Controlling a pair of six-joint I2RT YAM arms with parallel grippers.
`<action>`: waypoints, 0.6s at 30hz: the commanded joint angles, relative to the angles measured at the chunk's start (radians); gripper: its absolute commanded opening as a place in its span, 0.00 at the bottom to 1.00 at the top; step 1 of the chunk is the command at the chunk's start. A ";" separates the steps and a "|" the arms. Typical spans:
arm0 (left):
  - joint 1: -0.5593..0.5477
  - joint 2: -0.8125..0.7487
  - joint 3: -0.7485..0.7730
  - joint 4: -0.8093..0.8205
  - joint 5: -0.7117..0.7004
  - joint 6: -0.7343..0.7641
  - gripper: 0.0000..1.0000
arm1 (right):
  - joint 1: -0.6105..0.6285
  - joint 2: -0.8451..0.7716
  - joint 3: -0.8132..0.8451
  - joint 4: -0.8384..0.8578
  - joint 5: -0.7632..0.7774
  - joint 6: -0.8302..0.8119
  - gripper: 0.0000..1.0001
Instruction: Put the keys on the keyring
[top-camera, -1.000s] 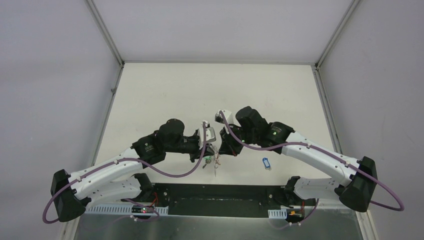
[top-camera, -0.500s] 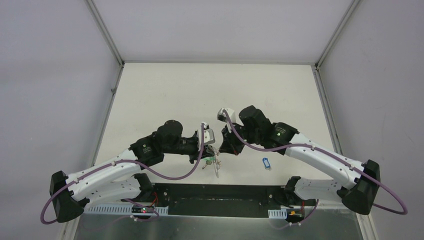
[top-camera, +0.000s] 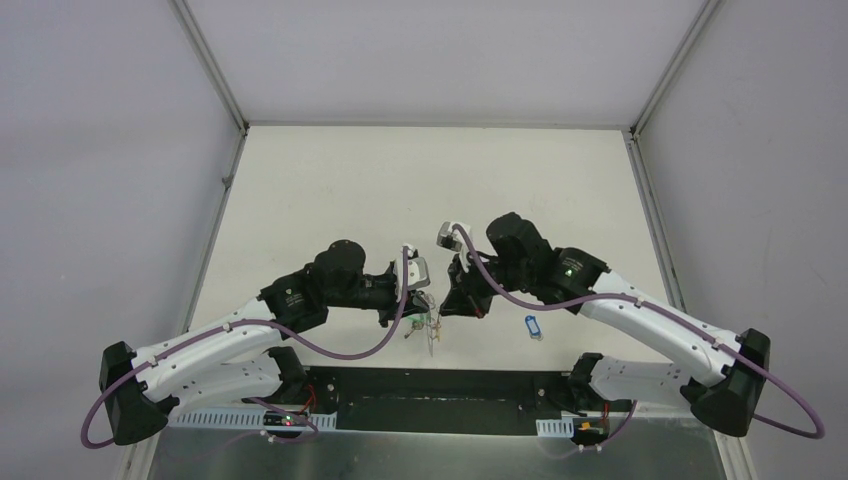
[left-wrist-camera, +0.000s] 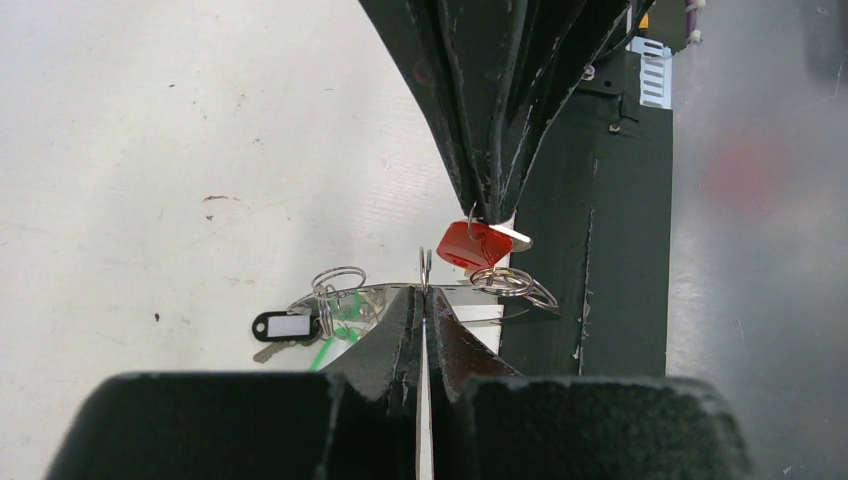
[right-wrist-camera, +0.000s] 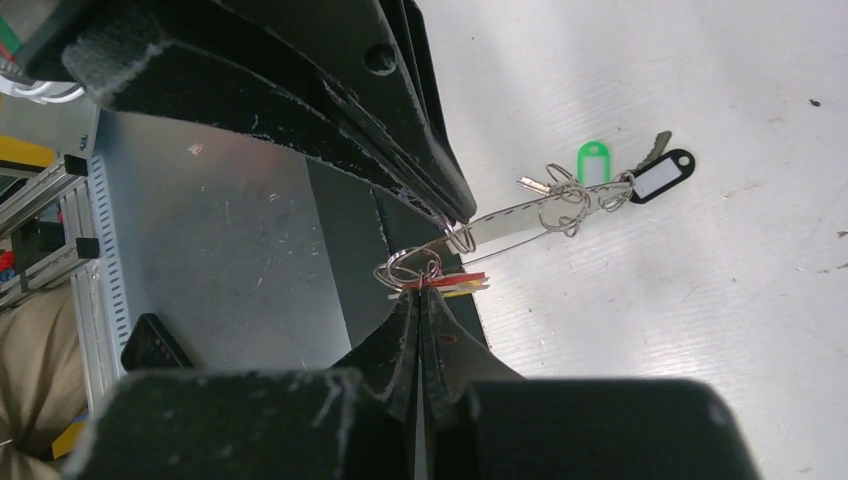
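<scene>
One blue-tagged key (top-camera: 533, 327) (right, apart)

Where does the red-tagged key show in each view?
Top external: too small to make out.
Left wrist: red-tagged key at centre, pinched by right gripper.
Right wrist: edge-on, lower centre.
Shared landmark: black-tagged key by the keyring, both wrist views.
</scene>
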 joint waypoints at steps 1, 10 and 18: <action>-0.009 -0.013 0.006 0.052 -0.013 -0.016 0.00 | 0.012 0.027 0.047 0.054 -0.032 0.006 0.00; -0.013 -0.016 0.001 0.053 -0.016 -0.016 0.00 | 0.022 0.052 0.025 0.132 0.040 0.056 0.00; -0.017 -0.018 -0.001 0.056 -0.020 -0.019 0.00 | 0.023 0.041 -0.016 0.224 0.056 0.105 0.00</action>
